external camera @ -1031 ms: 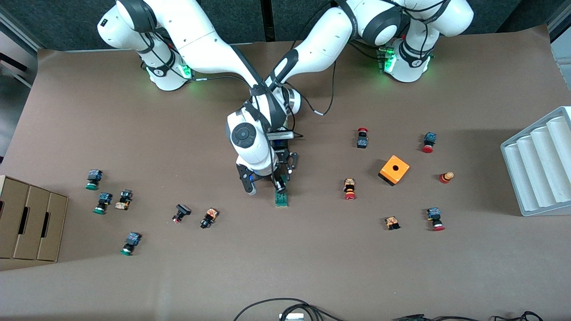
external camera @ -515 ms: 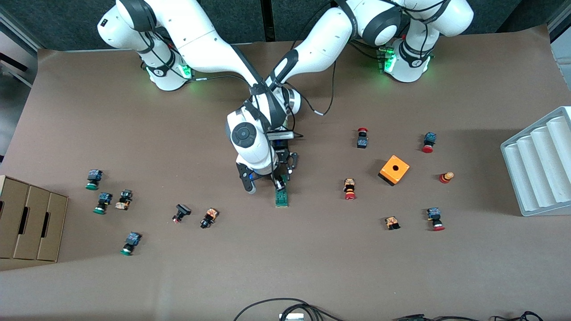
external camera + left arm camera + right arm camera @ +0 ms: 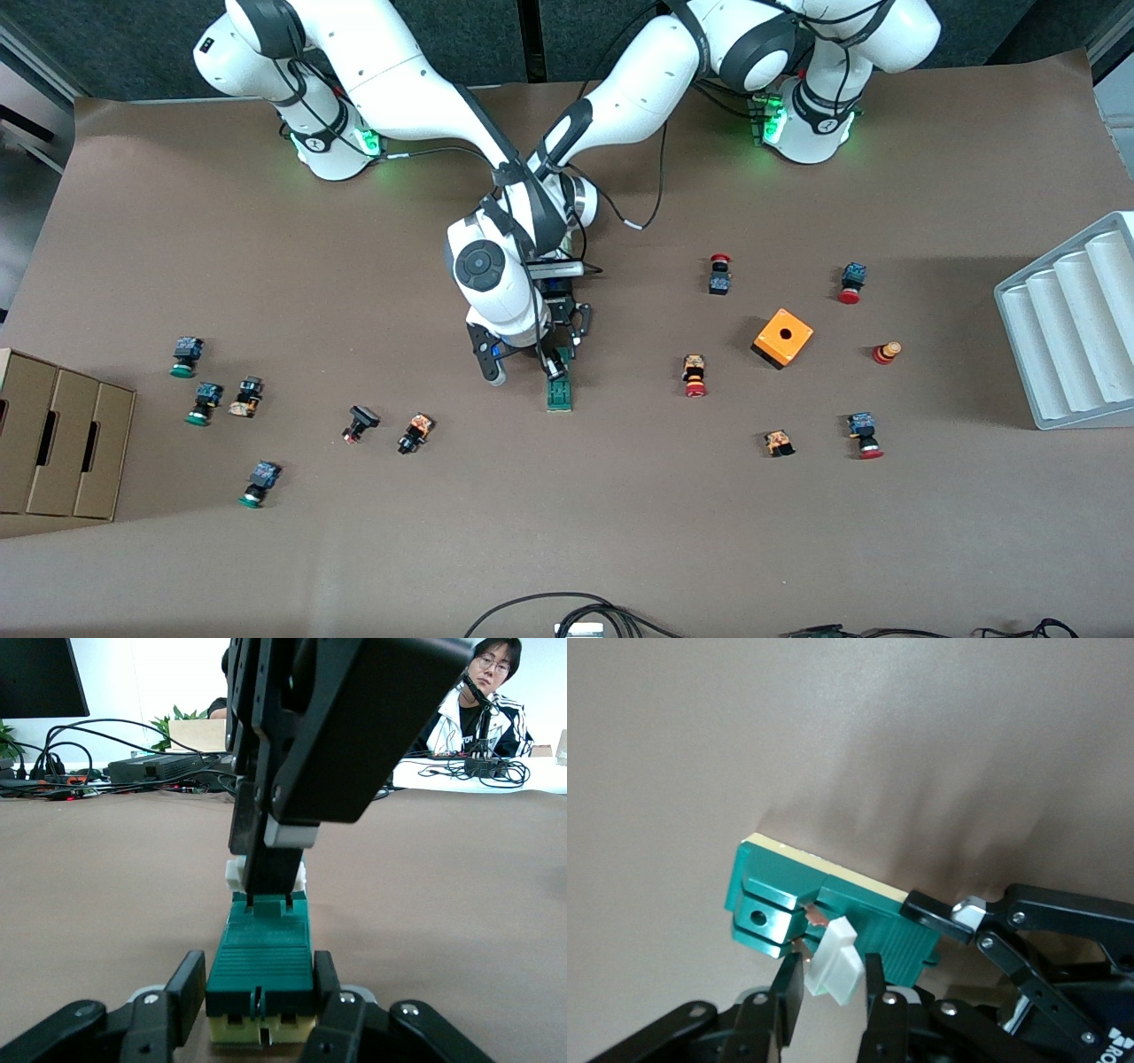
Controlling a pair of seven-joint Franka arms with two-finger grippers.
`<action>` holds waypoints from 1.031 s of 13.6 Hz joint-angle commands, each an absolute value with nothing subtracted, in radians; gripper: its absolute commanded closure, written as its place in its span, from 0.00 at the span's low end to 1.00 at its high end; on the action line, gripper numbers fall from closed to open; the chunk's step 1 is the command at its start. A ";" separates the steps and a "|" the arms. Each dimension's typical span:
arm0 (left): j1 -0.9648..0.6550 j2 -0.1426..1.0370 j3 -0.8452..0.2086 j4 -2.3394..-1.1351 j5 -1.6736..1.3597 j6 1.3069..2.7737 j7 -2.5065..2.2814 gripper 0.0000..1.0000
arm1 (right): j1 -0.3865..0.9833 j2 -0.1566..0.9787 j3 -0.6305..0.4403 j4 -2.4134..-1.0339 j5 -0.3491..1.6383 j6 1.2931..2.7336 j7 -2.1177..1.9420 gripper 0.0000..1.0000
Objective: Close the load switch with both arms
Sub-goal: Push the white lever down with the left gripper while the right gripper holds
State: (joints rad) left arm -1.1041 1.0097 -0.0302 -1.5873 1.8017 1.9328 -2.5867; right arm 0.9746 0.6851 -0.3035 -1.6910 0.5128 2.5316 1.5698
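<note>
Closing on white tab (image 3: 833, 961), right hand (image 3: 828, 1001)

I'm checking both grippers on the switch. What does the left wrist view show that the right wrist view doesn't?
Only the left wrist view: the left claw clamping the load switch at its sides, on the table. Only the right wrist view: the white tab between the right claw's open fingers. Both show the switch's green body and the other arm's claw at it.

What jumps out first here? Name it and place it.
Both arms meet over the green load switch at mid-table: the left gripper clamps its body while the right gripper closes on its white tab. An orange cube box sits toward the left arm's end.
</note>
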 commanded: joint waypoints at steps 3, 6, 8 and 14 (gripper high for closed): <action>-1.115 1.019 -0.026 -1.582 1.790 1.914 -2.597 0.43 | 0.959 0.712 -0.314 -1.637 0.523 2.559 1.572 0.74; -1.115 1.023 -0.026 -1.578 1.792 1.914 -2.596 0.43 | 0.957 0.713 -0.314 -1.629 0.525 2.553 1.572 0.77; -1.114 1.025 -0.026 -1.578 1.793 1.914 -2.595 0.43 | 0.956 0.716 -0.314 -1.621 0.526 2.554 1.578 0.82; -1.112 1.023 -0.026 -1.577 1.796 1.914 -2.592 0.43 | 0.922 0.727 -0.313 -1.609 0.525 2.554 1.578 0.82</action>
State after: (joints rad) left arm -1.1042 1.0120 -0.0304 -1.5871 1.8025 1.9325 -2.5867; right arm 0.9512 0.6907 -0.3093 -1.6567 0.5129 2.5403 1.5836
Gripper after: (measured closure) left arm 0.427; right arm 0.819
